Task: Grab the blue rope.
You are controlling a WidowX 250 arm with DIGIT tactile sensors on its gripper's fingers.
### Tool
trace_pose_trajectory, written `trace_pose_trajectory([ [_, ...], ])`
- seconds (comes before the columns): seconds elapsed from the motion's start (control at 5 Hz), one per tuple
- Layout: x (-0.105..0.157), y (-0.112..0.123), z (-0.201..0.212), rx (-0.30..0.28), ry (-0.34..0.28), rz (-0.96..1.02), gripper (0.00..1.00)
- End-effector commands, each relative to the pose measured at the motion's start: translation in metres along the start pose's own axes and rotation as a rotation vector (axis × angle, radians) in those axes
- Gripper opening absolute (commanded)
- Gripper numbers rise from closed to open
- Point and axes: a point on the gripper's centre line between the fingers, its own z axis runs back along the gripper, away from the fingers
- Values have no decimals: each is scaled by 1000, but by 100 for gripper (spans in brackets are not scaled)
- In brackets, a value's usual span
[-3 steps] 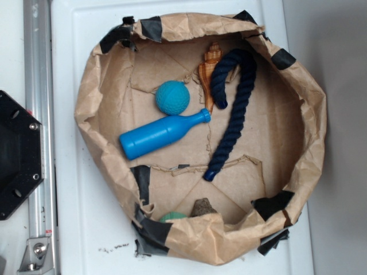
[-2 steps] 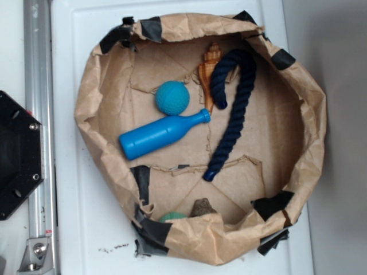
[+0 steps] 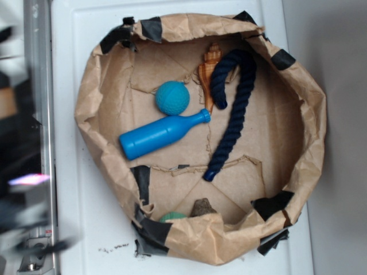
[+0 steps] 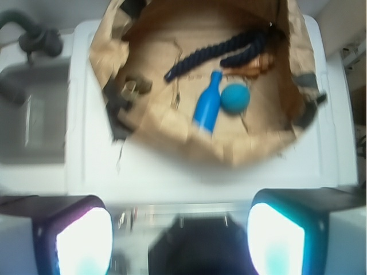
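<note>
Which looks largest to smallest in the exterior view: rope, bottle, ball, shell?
1. Rope, longest.
2. Bottle.
3. and 4. Ball and shell: too close to rank; the shell is longer but thinner, partly hidden by the rope.

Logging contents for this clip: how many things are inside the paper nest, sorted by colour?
Dark navy: 1, the rope
Bright blue: 1, the bottle
Teal: 2, the ball and a partly hidden green thing
Orange-brown: 1, the shell
Grey-brown: 1, a rock-like lump
Total: 6
</note>
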Motion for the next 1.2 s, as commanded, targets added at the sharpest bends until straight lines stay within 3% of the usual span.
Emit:
trace_pose_trajectory([
  [0.0, 86, 4, -60, -87, -24, 69, 100],
  [0.2, 118, -3, -118, -141, 52, 63, 100],
  [0.4, 130, -29, -167, -84, 132, 25, 100],
  [0.8, 91, -40, -203, -20, 292, 63, 100],
  [1.0, 78, -43, -203, -29, 300, 47, 0],
])
